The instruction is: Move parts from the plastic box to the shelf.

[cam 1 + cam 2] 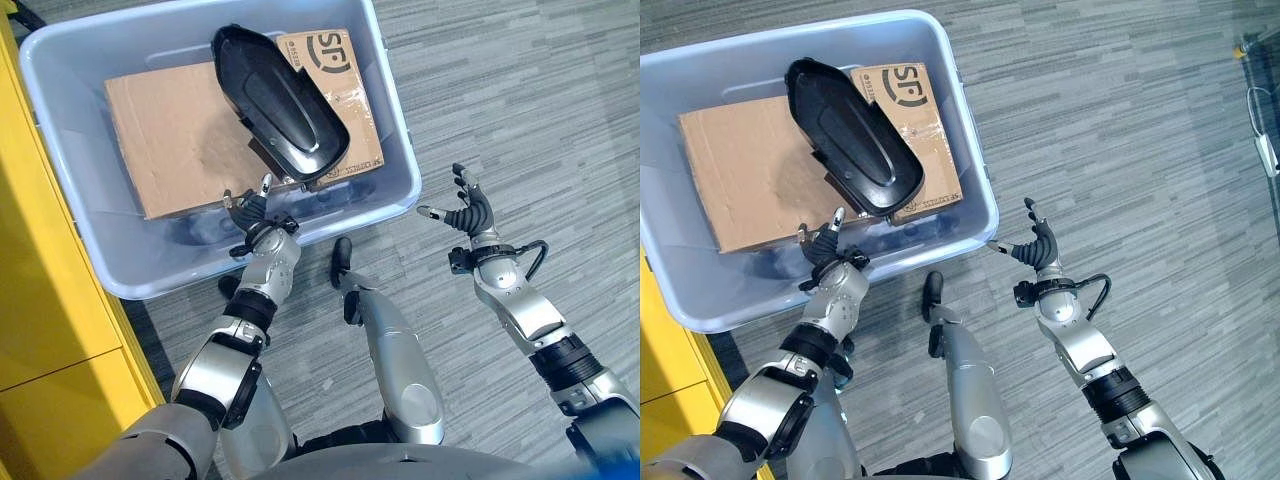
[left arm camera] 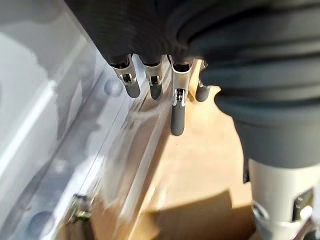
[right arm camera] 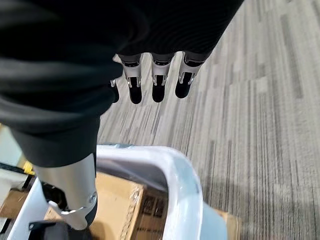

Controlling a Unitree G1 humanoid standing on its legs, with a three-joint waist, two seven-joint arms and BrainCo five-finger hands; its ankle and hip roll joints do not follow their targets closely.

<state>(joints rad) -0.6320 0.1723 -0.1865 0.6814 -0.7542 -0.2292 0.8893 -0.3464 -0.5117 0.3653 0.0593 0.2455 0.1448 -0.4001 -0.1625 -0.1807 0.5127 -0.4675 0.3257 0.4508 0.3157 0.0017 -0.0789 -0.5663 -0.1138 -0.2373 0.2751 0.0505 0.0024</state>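
Resting on grey striped carpet (image 1: 520,110), plastic box (image 1: 395,150); both hands' fingers spread.

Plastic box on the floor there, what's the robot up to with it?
The robot stands over the plastic box, which holds a black part lying on a cardboard box. Its left hand reaches over the near rim with fingers open, just short of the black part, holding nothing. Its right hand hangs open outside the box, above the carpet. Nothing has been lifted out yet.
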